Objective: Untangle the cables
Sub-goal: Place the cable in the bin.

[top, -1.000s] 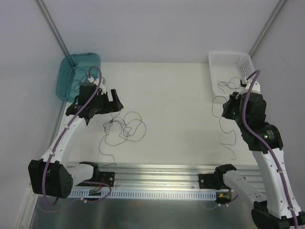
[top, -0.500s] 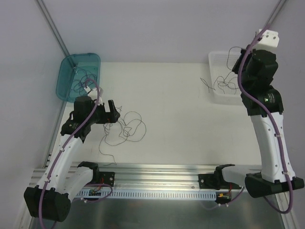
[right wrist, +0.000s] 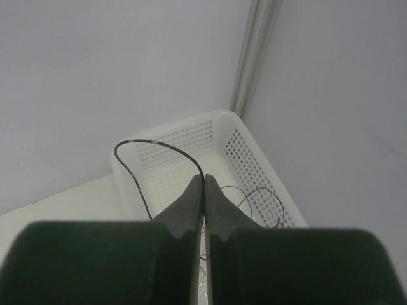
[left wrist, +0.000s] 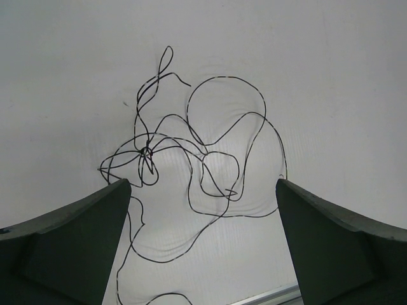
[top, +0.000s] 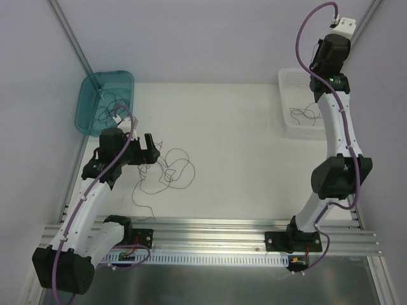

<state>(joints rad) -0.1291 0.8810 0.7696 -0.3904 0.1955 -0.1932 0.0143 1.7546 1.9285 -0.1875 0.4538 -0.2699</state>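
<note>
Left gripper (left wrist: 202, 185): fingers spread wide, hovering over the main tangle of cables (left wrist: 147, 152), not touching it. The tangle lies on the table (top: 241, 146), left of centre. Right gripper (right wrist: 203, 183): fingers pressed together, pinching one strand (right wrist: 156, 143) that arcs off the tips, held high over the white basket (right wrist: 184, 136). More strands lie in that basket and in the teal bin (top: 89, 95).
</note>
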